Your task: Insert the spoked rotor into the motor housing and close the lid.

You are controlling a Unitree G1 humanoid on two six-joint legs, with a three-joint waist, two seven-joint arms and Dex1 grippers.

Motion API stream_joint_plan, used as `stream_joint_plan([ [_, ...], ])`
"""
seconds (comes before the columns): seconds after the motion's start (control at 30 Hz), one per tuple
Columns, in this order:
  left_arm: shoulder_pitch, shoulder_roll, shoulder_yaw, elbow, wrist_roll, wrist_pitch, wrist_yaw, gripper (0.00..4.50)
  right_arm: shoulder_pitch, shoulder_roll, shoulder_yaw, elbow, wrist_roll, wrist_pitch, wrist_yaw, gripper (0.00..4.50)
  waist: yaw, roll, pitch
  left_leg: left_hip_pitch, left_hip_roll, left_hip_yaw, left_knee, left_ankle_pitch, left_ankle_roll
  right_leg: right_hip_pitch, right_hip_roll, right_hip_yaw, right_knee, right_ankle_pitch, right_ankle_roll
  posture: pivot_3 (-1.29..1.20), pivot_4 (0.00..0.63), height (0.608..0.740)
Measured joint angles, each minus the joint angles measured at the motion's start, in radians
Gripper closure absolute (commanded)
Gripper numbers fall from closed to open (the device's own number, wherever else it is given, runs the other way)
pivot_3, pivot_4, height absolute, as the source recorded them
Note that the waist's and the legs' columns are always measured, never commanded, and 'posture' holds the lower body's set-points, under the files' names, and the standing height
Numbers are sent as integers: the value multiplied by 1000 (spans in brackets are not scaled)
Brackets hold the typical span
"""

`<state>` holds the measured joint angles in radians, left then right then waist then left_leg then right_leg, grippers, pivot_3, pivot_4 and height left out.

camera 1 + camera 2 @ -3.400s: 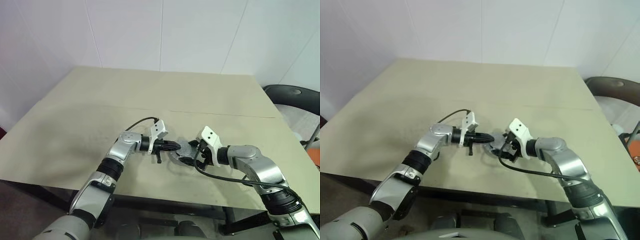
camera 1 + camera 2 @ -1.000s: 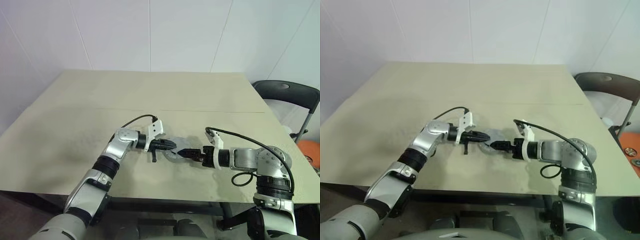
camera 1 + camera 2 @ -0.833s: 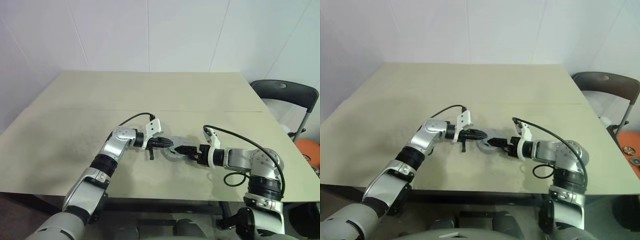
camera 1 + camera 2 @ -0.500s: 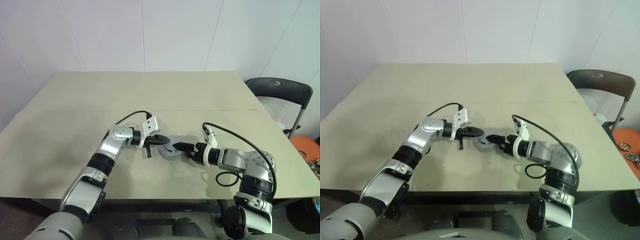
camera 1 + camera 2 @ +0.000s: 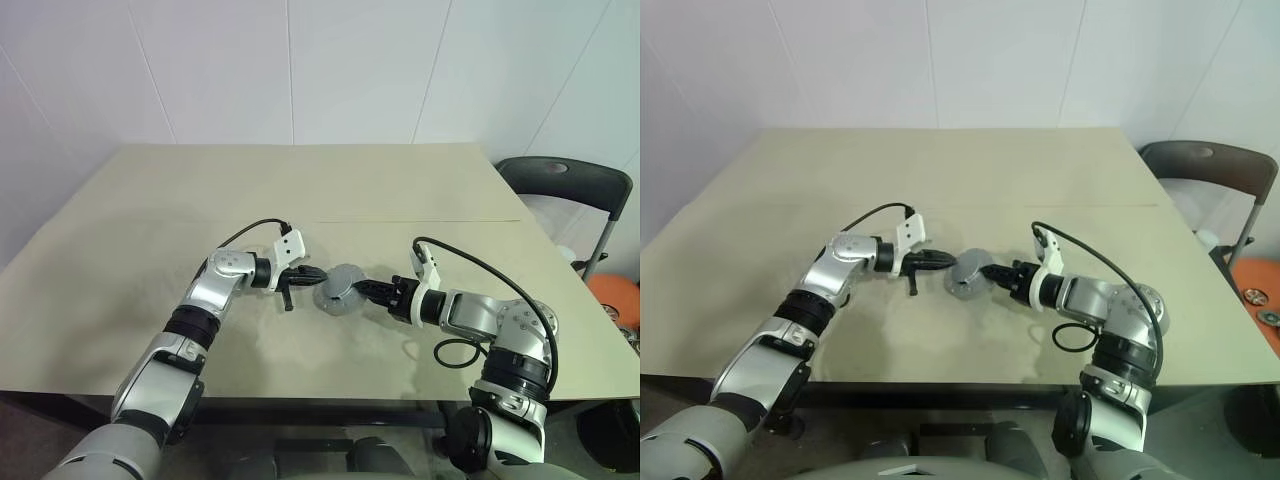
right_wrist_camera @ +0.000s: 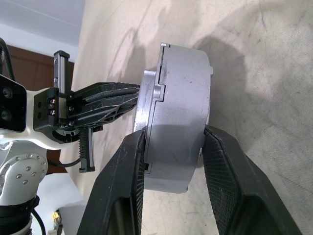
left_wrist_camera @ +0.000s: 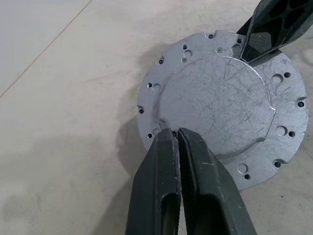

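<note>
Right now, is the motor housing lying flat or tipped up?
Tipped up: the motor housing is held tilted between the right gripper fingers, with the shut left gripper against its flat face.

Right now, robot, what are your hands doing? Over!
Left gripper shut, tips against the grey round motor part. Right gripper clamping that part's edges, tilted off the table. Nothing in the way.
</note>
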<state>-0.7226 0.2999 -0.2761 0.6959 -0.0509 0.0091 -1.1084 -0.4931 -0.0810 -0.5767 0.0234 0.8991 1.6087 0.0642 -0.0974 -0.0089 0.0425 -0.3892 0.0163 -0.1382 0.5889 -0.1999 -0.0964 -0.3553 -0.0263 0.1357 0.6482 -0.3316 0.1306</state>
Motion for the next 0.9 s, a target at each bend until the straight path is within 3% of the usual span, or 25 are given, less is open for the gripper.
stream_joint_plan([
  [0.13, 2, -4, 8, 4, 0, -1, 7, 4277, 0, 1, -2, -1, 0, 0, 0, 3125, 0, 0, 0, 0, 0, 0, 0, 0, 0, 0, 0, 0, 0, 0, 0, 0, 0, 740],
  [0.27, 11, -60, 92, 49, -49, 60, 50, 4277, 0, 1, 2, -13, -4, 0, 10, 3126, 0, 2, 2, -4, 0, 0, 0, 0, 0, -2, 0, 0, 0, 0, 0, 0, 0, 740],
  [0.43, -14, -136, 264, 43, -224, 282, 111, 4277, -14, 21, 6, -16, -5, -11, 29, 3126, -3, 2, 3, -18, 0, 0, -1, 0, 0, -15, 1, 0, 3, 3, 4, 0, 0, 740],
  [0.6, -12, -88, 352, -33, -324, 469, 151, 4277, -27, 45, 12, 2, -5, -52, 42, 3126, 0, 3, 4, -19, 0, -1, -8, 0, 0, -19, 0, -1, 3, 4, 2, 0, 0, 740],
  [0.73, 12, -51, 444, -38, -385, 567, 209, 3333, -41, 45, 1, 9, -5, -118, 47, 3126, 1, 3, 4, -19, 0, -1, -9, 0, 0, -18, 0, -1, 3, 4, 2, 0, 0, 740],
  [0.9, 27, -5, 548, -62, -465, 689, 277, 1663, -42, 51, 3, 25, -5, -181, 56, 3126, 0, 3, 4, -19, -1, -1, -9, 1, -1, -18, 0, -2, 3, 4, 2, 0, 0, 740],
])
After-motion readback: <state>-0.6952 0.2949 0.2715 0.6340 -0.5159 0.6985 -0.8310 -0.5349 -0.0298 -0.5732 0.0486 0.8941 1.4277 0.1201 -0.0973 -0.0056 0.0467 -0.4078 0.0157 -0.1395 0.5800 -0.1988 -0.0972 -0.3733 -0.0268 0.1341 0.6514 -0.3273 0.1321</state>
